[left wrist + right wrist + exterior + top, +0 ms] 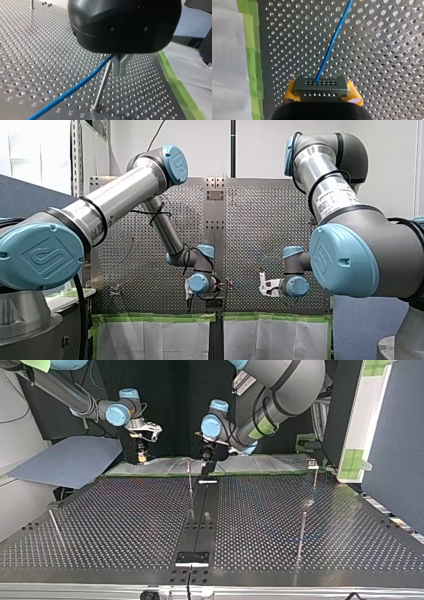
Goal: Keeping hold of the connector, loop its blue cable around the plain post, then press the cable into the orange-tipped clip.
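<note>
My right gripper (pixel 320 98) has its yellow pads shut on a dark grey connector (pixel 320 86). The blue cable (pixel 332 42) leaves the connector's face and runs ahead over the perforated plate. In the left wrist view my left gripper (pixel 119 66) has its metal fingers shut, and the blue cable (pixel 75 88) runs up into them. A plain post (pixel 102 85) rises just beside those fingers, with the cable crossing in front of it. In the top view my right gripper (pixel 142 454) hangs at the left and my left gripper (pixel 207 464) near the middle, beside a thin post (pixel 190 485).
More thin posts (pixel 302 535) stand on the perforated table (pixel 125 520), one at the top view's right carrying a small block (pixel 312 463), another at the left (pixel 55 527). Green tape (pixel 175 85) and white sheeting (pixel 227 62) border the plate's edge by the grippers.
</note>
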{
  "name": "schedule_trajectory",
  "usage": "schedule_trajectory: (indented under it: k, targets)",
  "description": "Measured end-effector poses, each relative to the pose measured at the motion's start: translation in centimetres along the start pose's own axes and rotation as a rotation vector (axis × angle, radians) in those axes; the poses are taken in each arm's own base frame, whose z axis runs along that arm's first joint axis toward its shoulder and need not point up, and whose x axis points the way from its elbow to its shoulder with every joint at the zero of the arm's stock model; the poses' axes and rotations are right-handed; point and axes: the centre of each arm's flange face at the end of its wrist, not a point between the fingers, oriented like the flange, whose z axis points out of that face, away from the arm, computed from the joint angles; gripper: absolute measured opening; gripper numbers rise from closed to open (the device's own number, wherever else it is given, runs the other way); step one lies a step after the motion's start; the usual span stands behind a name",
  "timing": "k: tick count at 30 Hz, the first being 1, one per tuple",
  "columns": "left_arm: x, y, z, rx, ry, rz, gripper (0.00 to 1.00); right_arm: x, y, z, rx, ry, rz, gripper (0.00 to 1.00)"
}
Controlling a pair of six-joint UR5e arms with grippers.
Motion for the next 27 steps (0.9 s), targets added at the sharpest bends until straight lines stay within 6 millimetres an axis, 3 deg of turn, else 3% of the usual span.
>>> schedule_trajectory:
  k: [16, 27]
  targets:
    - [-3.3, 0.7, 3.1, 0.0, -0.023, -0.043, 0.02, 1.7, 0.6, 1.8, 0.003, 0.01, -0.021, 0.0]
    - [-4.8, 1.6, 4.4, -0.028, -0.039, -0.063, 0.02, 4.8, 1.7, 4.7, 0.028, 0.041, -0.053, 0.0]
